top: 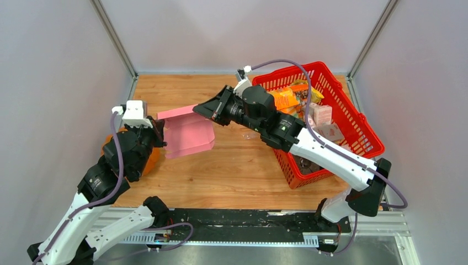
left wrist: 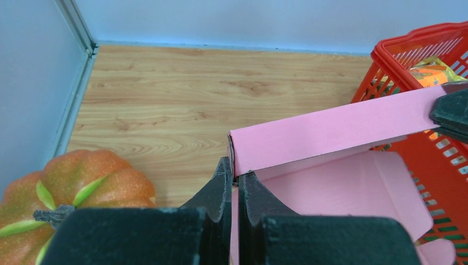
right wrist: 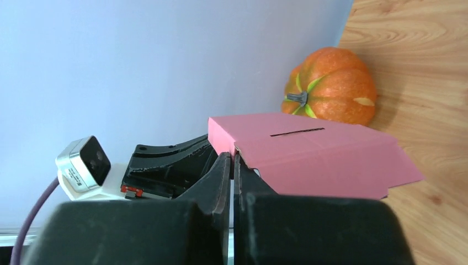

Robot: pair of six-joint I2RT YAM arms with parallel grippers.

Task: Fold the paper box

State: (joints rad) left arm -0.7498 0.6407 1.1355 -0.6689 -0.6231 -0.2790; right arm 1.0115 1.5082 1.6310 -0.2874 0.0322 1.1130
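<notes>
The pink paper box [top: 187, 132] is held above the wooden table between both arms, partly folded with one wall standing up. My left gripper [top: 160, 131] is shut on its left edge; in the left wrist view the fingertips [left wrist: 235, 175] pinch the box [left wrist: 342, 182] at a corner. My right gripper [top: 201, 110] is shut on the upper right edge; in the right wrist view the tips [right wrist: 233, 160] pinch the box [right wrist: 320, 157], which shows a slot on its top panel.
An orange pumpkin [top: 148, 160] sits at the left, under my left arm; it also shows in the left wrist view [left wrist: 72, 193] and the right wrist view [right wrist: 331, 85]. A red basket [top: 353, 118] of groceries stands at the right. Grey walls enclose the table.
</notes>
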